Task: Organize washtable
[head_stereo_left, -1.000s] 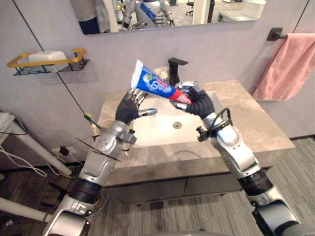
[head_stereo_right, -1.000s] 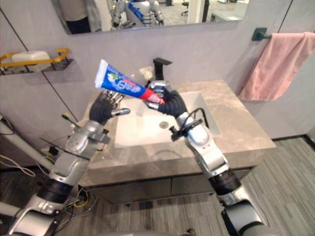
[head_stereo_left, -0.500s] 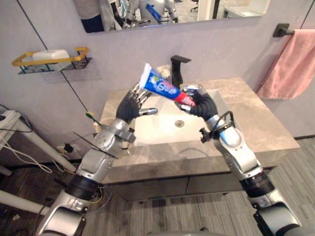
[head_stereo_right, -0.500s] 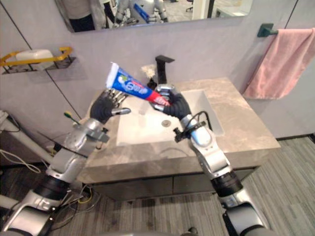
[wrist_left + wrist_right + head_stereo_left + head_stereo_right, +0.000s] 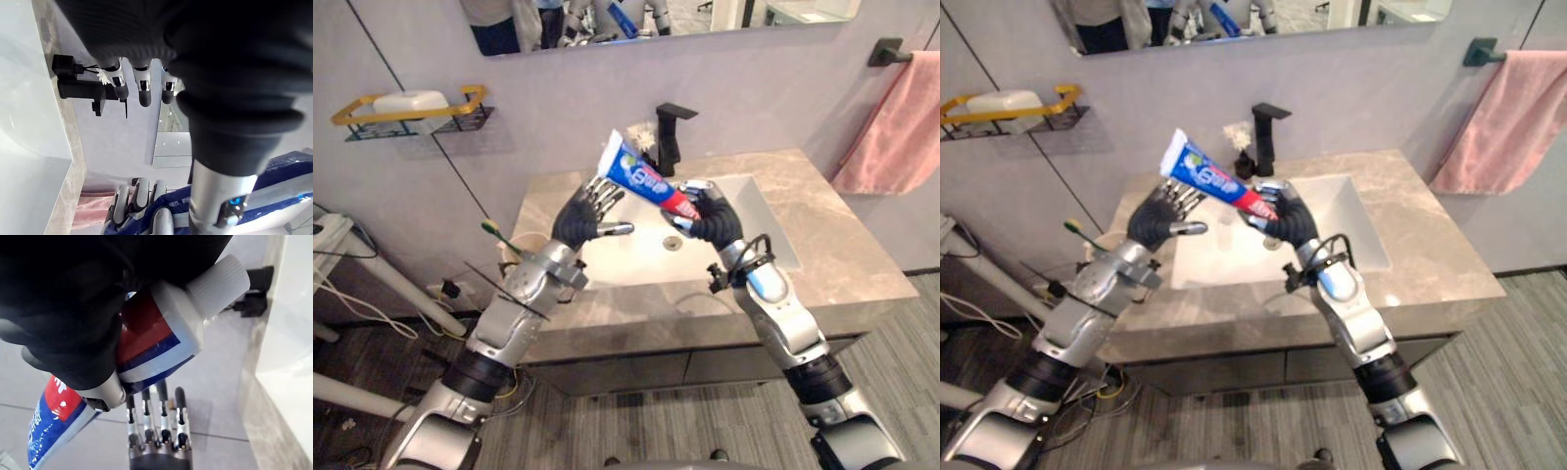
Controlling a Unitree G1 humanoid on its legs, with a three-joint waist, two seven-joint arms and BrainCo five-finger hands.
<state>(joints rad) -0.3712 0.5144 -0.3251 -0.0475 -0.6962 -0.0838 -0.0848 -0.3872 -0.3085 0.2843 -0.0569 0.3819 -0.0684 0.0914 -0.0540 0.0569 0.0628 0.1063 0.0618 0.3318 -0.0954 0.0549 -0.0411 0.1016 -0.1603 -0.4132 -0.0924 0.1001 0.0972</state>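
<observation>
Left eye view: the toothpaste tube [image 5: 642, 178] is gripped near its white cap [image 5: 217, 285] by the right hand [image 5: 709, 217] above the sink [image 5: 631, 259], long axis slanted, flat end pointing up and left. It is printed blue, white and red. The left hand [image 5: 578, 219] is spread open just beside it.

toothpaste tube [image 5: 636, 174] partly hidden by right robot hand [image 5: 710, 213], towel [image 5: 901, 117] cut off
</observation>
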